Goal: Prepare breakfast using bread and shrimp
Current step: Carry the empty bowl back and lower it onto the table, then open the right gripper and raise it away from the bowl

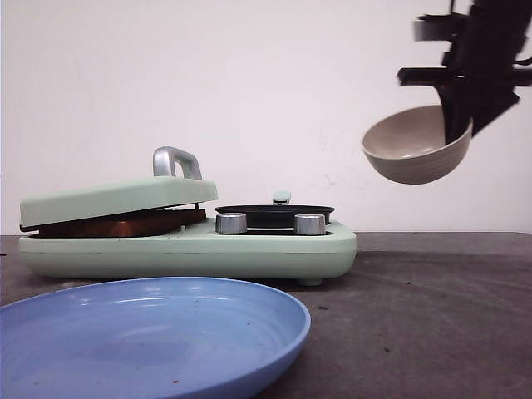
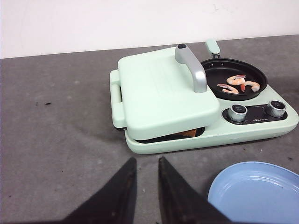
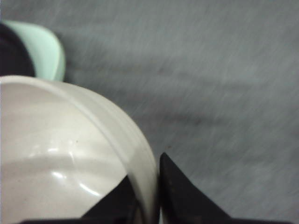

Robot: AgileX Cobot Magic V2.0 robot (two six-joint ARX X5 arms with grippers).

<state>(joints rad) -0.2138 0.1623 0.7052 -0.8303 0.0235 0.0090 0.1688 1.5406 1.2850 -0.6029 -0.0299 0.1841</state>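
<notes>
The small curled orange-pink shrimp [image 2: 239, 83] lay in the round black pan [image 2: 234, 77] at the far right end of the mint-green breakfast cooker [image 2: 196, 116]. I could count about three pieces, close together near the middle of the pan. The bread [image 1: 125, 224], brown and toasted at its visible edge, was pressed under the flat mint-green lid [image 1: 116, 199] on the left part of the cooker. The lid rested slightly tilted on the bread and did not close fully. A grey curved metal handle [image 2: 194, 70] stood on top of the lid. Two silver round knobs [image 2: 257, 110] sat on the front of the cooker, just before the pan, and the pan's pale green handle [image 2: 212, 46] pointed away behind it.

My right fingers [image 3: 149, 186] were clamped on the rim of the beige ribbed bowl [image 1: 416, 145], one finger inside and one outside. I held the bowl high in the air, to the right of the cooker and well above the tabletop [image 1: 432, 316], tilted with its opening toward the cooker. The inside of the bowl showed nothing in it.

My left fingers [image 2: 145, 186] hung high over the dark grey tabletop before the cooker. They stood slightly apart with a narrow gap and nothing between them. A light blue round plate [image 1: 150, 332] lay on the tabletop in front of the cooker.
</notes>
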